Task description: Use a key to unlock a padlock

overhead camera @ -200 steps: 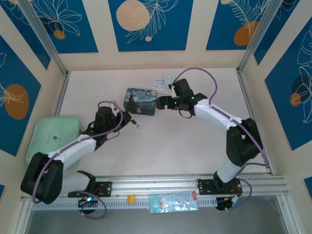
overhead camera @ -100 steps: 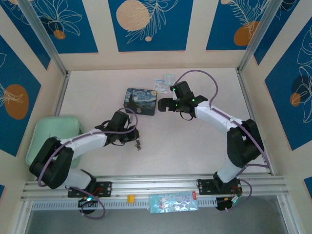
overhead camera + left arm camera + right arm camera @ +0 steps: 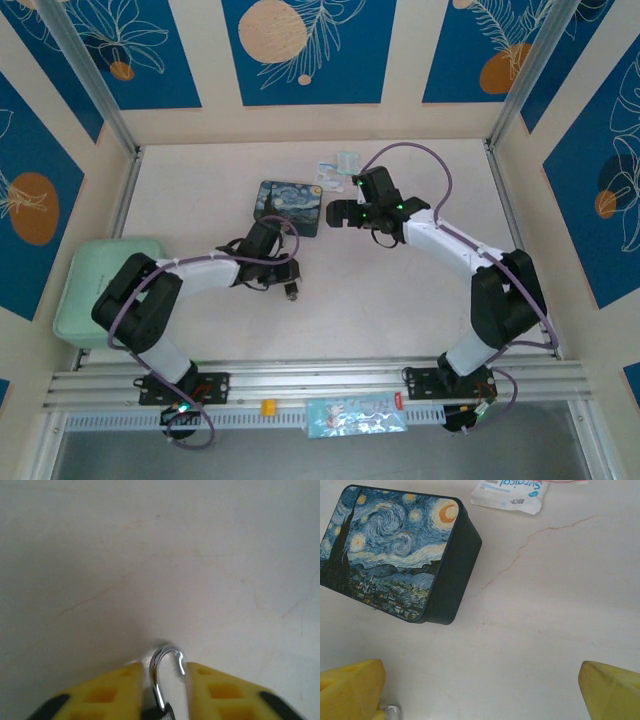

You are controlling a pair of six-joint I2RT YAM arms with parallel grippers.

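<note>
Left pincer (image 3: pixel 165 680) gripping padlock (image 3: pixel 157 690), shackle seemingly forward

polished mirror-bright metal shackle on the padlock (image 3: pixel 160 680), matt yellow plastic fingers (image 3: pixel 100 697) of the left gripper (image 3: pixel 165 672), smooth satin painted tin (image 3: pixel 390 550), matt faintly scratched table (image 3: pixel 545 605), glossy printed packet (image 3: pixel 512 492)

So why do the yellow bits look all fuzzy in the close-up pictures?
Left wrist view: the left gripper's fingers sit too close to the lens, so they blur, and light glints white off the padlock shackle between them. Right wrist view: the right gripper's fingers are soft too, while the painted tin is sharp. Top view: even light, soft shadows.
</note>
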